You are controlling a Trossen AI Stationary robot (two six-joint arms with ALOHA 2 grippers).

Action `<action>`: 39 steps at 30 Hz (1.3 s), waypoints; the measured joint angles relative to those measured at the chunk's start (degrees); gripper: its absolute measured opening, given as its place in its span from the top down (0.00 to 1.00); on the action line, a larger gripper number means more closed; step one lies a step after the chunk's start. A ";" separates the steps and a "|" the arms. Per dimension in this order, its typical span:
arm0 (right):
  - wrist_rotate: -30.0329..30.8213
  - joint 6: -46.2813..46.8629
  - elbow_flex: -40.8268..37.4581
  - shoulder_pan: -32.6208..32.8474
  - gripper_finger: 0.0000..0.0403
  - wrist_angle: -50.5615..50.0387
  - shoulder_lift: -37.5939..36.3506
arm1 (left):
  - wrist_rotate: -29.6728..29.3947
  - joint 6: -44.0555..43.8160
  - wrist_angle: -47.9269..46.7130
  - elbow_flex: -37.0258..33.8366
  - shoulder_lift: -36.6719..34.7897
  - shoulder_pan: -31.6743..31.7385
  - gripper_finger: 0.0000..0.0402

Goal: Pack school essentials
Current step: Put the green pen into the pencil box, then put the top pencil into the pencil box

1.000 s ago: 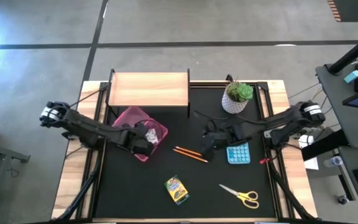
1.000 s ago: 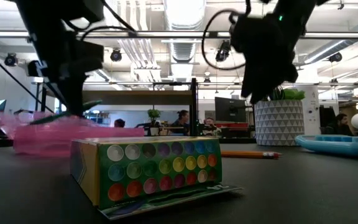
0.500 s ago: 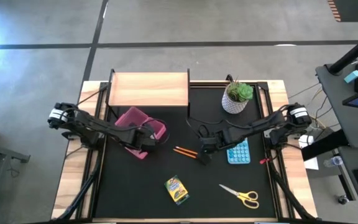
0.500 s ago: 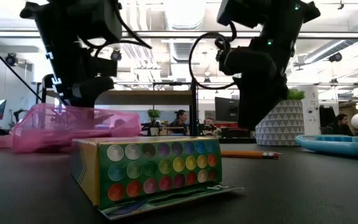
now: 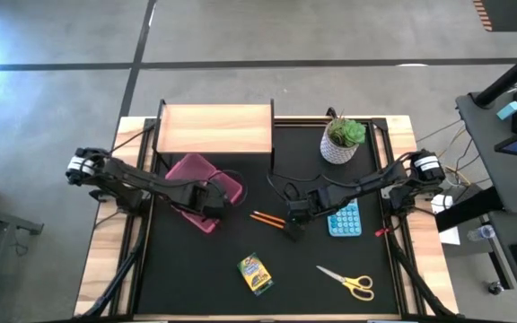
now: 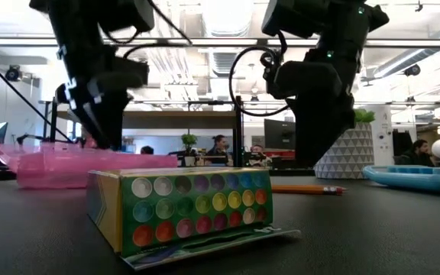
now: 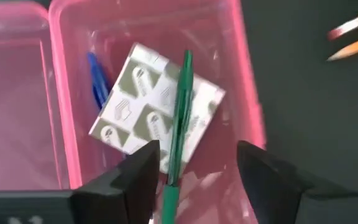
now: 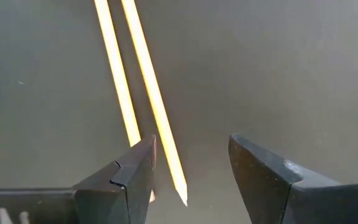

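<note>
Left gripper [image 7: 194,177] hangs over the pink box [image 5: 203,188] at the left of the desk [image 5: 240,296], fingers [image 7: 132,180] spread apart. A green pencil [image 7: 179,118] lies between them, its near end level with the fingers; whether it touches either cannot be told. It rests across the white patterned square [image 7: 157,106] inside the box, with a blue pen [image 7: 97,81] beside that.

Right gripper [image 8: 191,165] is low over the two orange pencils [image 5: 275,221] at desk centre, fingers [image 8: 132,177] apart and holding nothing. In the right wrist view one pencil runs into the gap between them, the other passes right along the edge of one finger.

Risks, as judged:
- Closing may catch only one pencil and nudge the other away, since just one sits in the gap.
- Pencils lie flat on the desk, so the fingers could skid over them or roll them.
- Green pencil sits loose on the square; if the left arm lifts while brushing it, it may tip out over the box wall.

Not yet packed: crayon box [image 5: 255,273] at the front of the desk, yellow-handled scissors [image 5: 348,282] front right. A blue tray [image 5: 344,220] and potted plant [image 5: 342,140] stand to the right.
</note>
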 joint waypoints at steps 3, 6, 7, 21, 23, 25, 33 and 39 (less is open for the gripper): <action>-0.04 -0.03 0.00 0.02 0.53 -0.12 -0.04 | 0.00 0.05 0.19 1.37 -2.52 0.00 0.50; -0.10 0.14 -0.06 0.11 0.56 -0.04 -0.04 | 0.00 0.00 0.32 2.54 -5.06 0.00 0.49; -0.41 0.17 -0.12 0.12 0.57 -0.05 -0.04 | 0.02 -0.03 0.28 2.73 -6.06 0.00 0.49; -0.91 1.04 -0.22 2.51 0.60 -0.14 3.23 | 0.02 0.07 2.81 6.19 -15.37 -0.04 0.49; -0.42 1.02 -0.22 2.37 0.58 -0.23 4.37 | 0.04 0.07 3.61 6.17 -16.19 -0.04 0.49; -0.36 1.03 -0.05 2.28 0.57 -0.26 5.19 | 0.02 0.09 3.56 6.15 -16.57 -0.04 0.49; 0.64 0.72 0.43 2.41 0.68 -0.13 7.40 | 0.00 0.10 4.36 6.08 -16.54 -0.09 0.49; 0.62 0.61 0.40 2.42 0.85 0.15 10.07 | 0.00 1.59 6.33 6.06 -16.48 -0.09 0.49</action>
